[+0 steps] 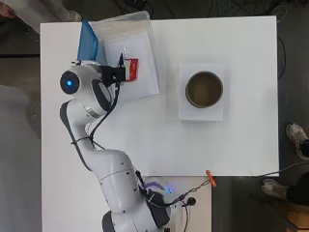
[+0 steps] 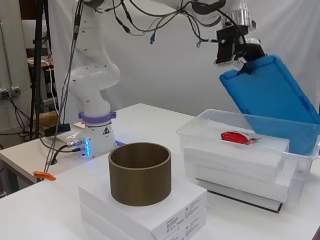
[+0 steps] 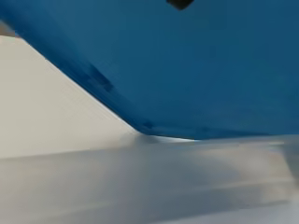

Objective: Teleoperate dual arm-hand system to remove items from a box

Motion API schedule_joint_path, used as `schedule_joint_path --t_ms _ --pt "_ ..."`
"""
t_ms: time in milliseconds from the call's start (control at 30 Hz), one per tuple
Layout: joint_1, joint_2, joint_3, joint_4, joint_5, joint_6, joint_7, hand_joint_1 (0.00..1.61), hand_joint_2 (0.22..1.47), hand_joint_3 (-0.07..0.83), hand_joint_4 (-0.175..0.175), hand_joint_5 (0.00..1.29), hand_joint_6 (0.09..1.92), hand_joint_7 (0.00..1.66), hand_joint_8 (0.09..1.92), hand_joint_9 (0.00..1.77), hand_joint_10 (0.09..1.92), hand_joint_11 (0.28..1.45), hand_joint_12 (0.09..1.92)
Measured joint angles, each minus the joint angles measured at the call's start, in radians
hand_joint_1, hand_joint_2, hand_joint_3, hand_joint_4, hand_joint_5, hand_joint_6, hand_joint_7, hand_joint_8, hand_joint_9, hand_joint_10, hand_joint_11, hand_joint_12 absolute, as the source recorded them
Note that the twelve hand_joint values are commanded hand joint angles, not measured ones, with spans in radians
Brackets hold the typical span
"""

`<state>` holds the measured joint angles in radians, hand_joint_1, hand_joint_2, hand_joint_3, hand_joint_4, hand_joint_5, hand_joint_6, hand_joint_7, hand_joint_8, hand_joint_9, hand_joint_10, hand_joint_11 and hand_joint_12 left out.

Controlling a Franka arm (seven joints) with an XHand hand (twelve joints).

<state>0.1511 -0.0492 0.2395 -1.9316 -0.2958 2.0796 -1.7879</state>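
A clear plastic box [image 2: 200, 126] stands at the table's far left in the overhead view, its rim [image 1: 150, 53] showing beside the arm. Its blue lid [image 2: 272, 87] is tilted up and open; the same lid [image 1: 89, 41] appears edge-on from overhead and fills the wrist view [image 3: 196, 70]. A red packet [image 2: 236, 137] lies inside on white slabs, also seen from above [image 1: 132, 69]. My hand [image 2: 248, 50] is high up at the lid's top edge, well above the packet. The hand is closed on the lid.
A brown open cylinder [image 1: 204, 89] stands on a stack of white flat boxes [image 2: 150, 215] right of the clear box. An orange clip [image 1: 210, 178] sits at the table's near edge. Cables hang from the arm above the box.
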Motion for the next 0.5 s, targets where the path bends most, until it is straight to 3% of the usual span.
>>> schedule_joint_path --t_ms 33,67,100,133,167,233,300,400,500 --pt "0.014 -0.036 0.005 -0.06 0.045 0.024 -0.027 1.33 1.22 0.003 -0.133 0.58 1.67 0.77 1.42 0.91 0.96 0.82 0.09" --pt "0.034 -0.083 0.012 -0.135 0.098 0.049 -0.052 1.37 1.21 0.002 -0.02 0.5 1.72 0.73 1.52 0.89 1.02 0.84 0.09" --pt "0.055 -0.131 0.018 -0.212 0.144 0.07 -0.069 1.41 1.21 0.002 0.068 0.44 1.77 0.69 1.6 0.87 1.08 0.86 0.1" --pt "0.077 -0.18 0.027 -0.289 0.182 0.091 -0.082 1.43 1.21 0.001 0.121 0.39 1.81 0.66 1.65 0.85 1.12 0.85 0.16" --pt "0.104 -0.237 0.039 -0.37 0.22 0.112 -0.096 1.44 1.21 0.001 0.149 0.36 1.85 0.64 1.69 0.83 1.15 0.8 0.31" --pt "0.171 -0.369 0.067 -0.525 0.327 0.137 -0.114 1.45 1.22 0.001 0.17 0.32 1.9 0.62 1.75 0.81 1.18 0.69 0.62" --pt "0.246 -0.515 0.092 -0.632 0.466 0.129 -0.108 1.45 1.23 0.001 0.175 0.29 1.92 0.61 1.79 0.79 1.19 0.63 0.8" --pt "0.33 -0.708 0.096 -0.745 0.587 0.112 -0.099 1.49 1.21 0.003 0.175 0.27 1.92 0.56 1.86 0.77 1.25 0.6 0.87" --pt "0.379 -0.921 0.064 -0.8 0.592 0.027 -0.026 1.45 1.23 0.007 0.175 0.26 1.92 0.58 1.83 0.76 1.24 0.59 0.86"
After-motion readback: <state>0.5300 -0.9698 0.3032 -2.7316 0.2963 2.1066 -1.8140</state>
